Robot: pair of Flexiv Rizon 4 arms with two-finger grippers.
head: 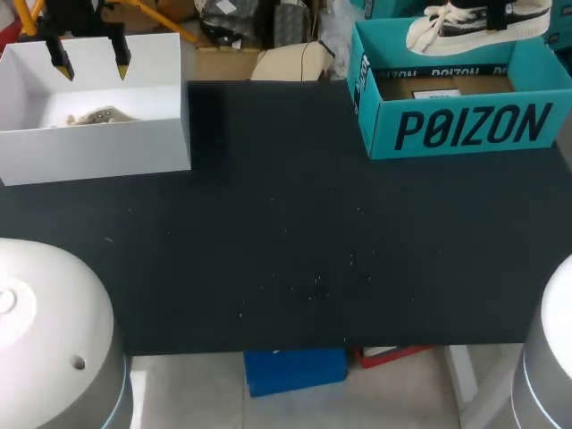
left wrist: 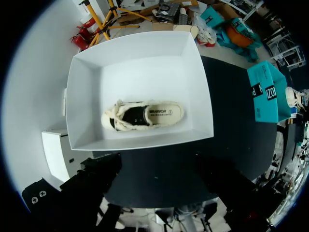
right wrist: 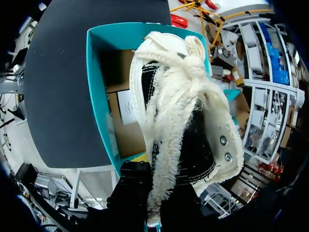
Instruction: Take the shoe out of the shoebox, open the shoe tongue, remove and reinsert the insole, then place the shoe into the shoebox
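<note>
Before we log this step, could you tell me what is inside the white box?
One cream shoe lies in the white box, opening up. Whatever lies under it is hidden.

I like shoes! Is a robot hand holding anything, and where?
The right gripper holds the shoe by its rear half, near the opening; left gripper holds nothing.

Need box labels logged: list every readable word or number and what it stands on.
"POIZON": black letters on the teal shoebox front.
Insole print, shoe in white box: too small to read.
Paper label inside teal shoebox: blurred, unreadable.
</note>
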